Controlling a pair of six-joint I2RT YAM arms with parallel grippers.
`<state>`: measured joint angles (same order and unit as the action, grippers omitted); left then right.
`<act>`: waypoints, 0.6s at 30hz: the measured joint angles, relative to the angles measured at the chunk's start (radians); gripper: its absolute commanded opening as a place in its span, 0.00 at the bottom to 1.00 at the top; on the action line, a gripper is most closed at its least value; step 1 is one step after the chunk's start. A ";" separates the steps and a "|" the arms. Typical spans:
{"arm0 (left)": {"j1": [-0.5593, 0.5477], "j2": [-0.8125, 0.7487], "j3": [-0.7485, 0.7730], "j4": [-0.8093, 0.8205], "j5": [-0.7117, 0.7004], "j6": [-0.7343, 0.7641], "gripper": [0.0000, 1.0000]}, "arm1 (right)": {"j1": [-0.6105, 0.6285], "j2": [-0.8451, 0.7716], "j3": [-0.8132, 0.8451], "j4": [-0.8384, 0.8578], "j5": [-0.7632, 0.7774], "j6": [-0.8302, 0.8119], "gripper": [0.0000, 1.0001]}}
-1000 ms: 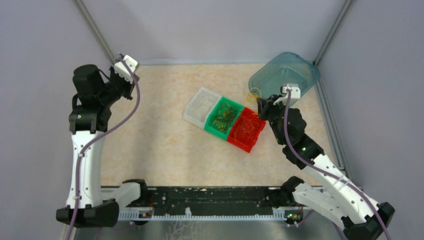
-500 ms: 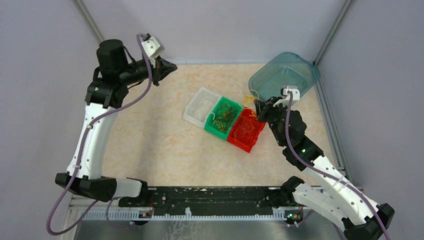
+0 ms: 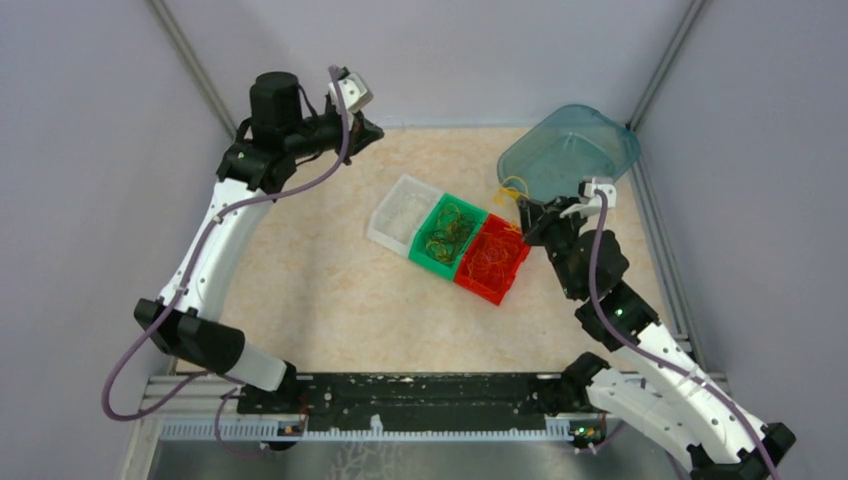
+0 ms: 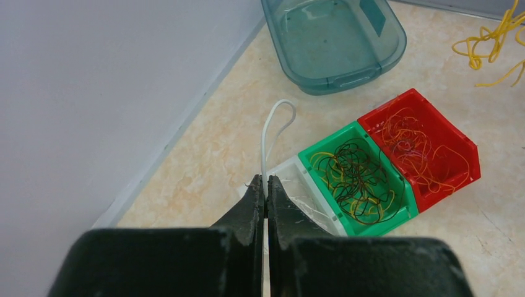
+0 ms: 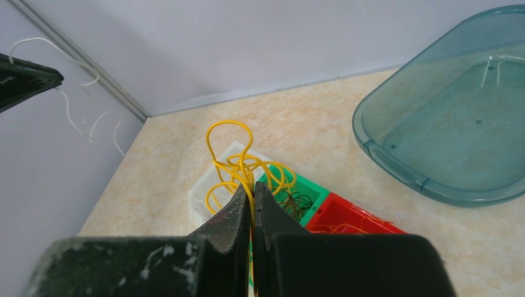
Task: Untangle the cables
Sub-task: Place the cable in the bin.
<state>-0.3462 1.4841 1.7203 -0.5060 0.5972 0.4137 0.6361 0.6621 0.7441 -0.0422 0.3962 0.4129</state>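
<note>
In the left wrist view my left gripper (image 4: 266,184) is shut on a thin white cable (image 4: 270,130), which loops up past the fingertips. From above, that gripper (image 3: 372,128) hangs high at the back left of the table. My right gripper (image 5: 252,189) is shut on a tangle of yellow cables (image 5: 230,162), held above the bins. The top view shows the right gripper (image 3: 524,211) beside the red bin, yellow loops (image 3: 511,188) sticking out of it. Brown and yellow cables (image 4: 357,175) lie in the green bin, orange and red ones (image 4: 421,151) in the red bin.
Three joined bins sit mid-table: clear (image 3: 399,207), green (image 3: 436,257), red (image 3: 490,291). A teal tub (image 3: 570,150) stands tilted in the back right corner. Grey walls close in the back and both sides.
My left arm has swung from the far left towards the back middle with the white cable in its jaws. The right gripper has shifted slightly to the front and right, still holding the yellow tangle.
</note>
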 measured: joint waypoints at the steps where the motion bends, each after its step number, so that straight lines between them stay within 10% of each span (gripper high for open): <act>1: -0.006 0.010 0.000 0.005 -0.003 0.001 0.00 | 0.000 -0.001 0.000 0.000 0.001 0.000 0.00; 18: -0.025 0.124 -0.171 0.138 -0.068 0.074 0.00 | 0.000 -0.014 0.000 -0.029 0.026 0.000 0.00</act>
<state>-0.3710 1.6081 1.5497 -0.3679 0.5297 0.4877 0.6361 0.6479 0.7441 -0.0708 0.4225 0.4129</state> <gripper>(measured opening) 0.011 0.011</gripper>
